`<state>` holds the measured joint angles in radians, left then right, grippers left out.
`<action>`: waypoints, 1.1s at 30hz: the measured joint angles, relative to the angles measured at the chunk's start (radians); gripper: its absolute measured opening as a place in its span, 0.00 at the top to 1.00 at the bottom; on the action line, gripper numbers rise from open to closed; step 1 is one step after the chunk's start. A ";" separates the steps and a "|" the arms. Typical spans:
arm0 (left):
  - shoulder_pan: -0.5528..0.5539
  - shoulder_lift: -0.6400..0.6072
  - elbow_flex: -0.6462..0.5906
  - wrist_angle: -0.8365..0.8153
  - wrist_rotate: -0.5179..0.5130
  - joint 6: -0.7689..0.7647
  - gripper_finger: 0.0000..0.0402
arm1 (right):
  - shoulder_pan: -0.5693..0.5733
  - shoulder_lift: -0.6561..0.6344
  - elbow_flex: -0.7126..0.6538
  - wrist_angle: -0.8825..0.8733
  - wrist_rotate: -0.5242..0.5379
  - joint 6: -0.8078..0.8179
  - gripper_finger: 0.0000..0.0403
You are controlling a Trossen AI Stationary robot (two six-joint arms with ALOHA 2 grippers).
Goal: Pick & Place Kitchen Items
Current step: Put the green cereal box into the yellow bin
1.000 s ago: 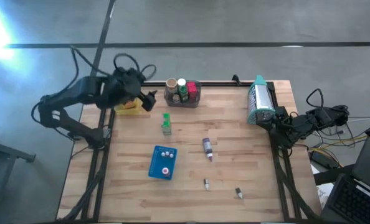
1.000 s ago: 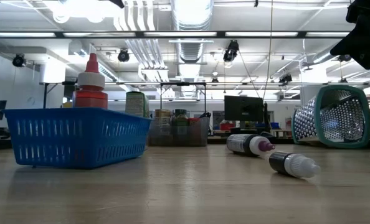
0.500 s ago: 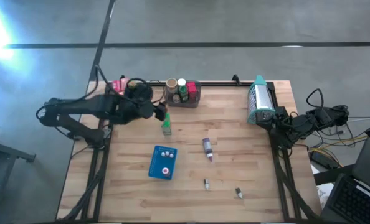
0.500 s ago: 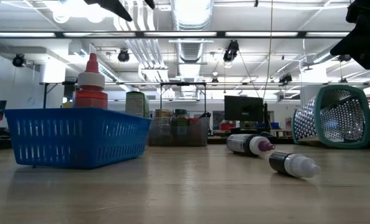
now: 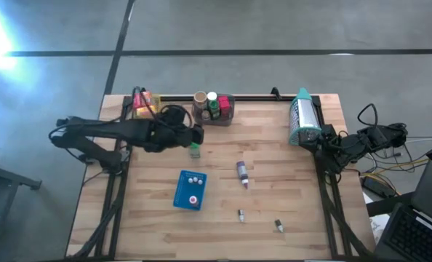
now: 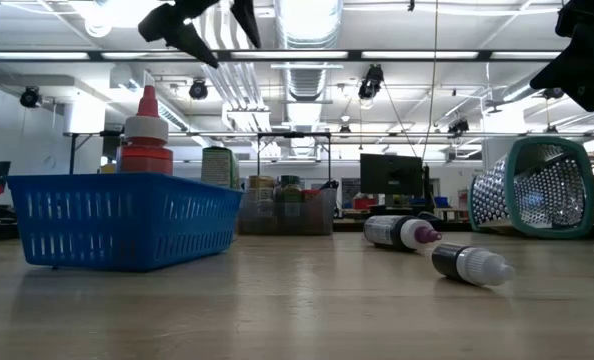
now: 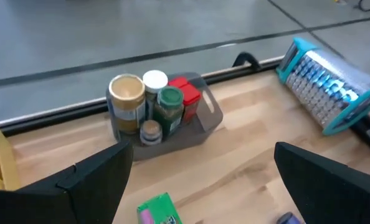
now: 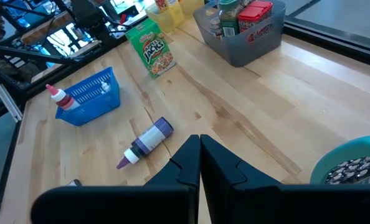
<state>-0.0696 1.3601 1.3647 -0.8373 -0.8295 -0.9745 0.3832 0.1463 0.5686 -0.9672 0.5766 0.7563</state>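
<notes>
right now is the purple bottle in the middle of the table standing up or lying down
Lying down. The purple bottle rests on its side on the table, its cap pointing sideways along the wood; the high view shows its whole length too.

A green cereal box (image 8: 150, 48) stood upright on the desk (image 5: 274, 175), near the grey bin. In that bin (image 7: 207, 118) sat a tan-lidded jar (image 7: 126, 93), a white-capped bottle (image 7: 154, 81), a green-lidded jar (image 7: 170, 99), a red box (image 7: 186, 93) and a small brown-lidded jar (image 7: 151, 132), all upright and packed together. A purple bottle (image 5: 241, 173) lay on its side mid-desk. Two tiny bottles (image 5: 241, 215) (image 5: 278, 226) lay near the front edge, apart. In the blue basket (image 8: 94, 102) a red-capped bottle (image 8: 60, 98) stood upright. Yellow and pink packets (image 5: 145, 102) sat in the yellow bin at the far left corner.
</notes>
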 joint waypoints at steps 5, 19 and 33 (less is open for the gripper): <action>0.000 0.070 0.011 -0.015 0.001 -0.022 0.02 | 0.000 0.000 0.000 0.000 0.000 0.000 0.98; 0.002 0.178 0.021 -0.220 -0.001 -0.284 0.02 | 0.000 0.000 0.000 0.000 0.000 0.000 0.98; 0.002 0.286 0.021 -0.220 0.072 -0.356 0.02 | 0.000 0.000 0.000 0.000 0.000 0.000 0.98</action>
<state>-0.0674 1.6465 1.3853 -1.0573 -0.7573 -1.3306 0.3832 0.1463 0.5682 -0.9672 0.5766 0.7563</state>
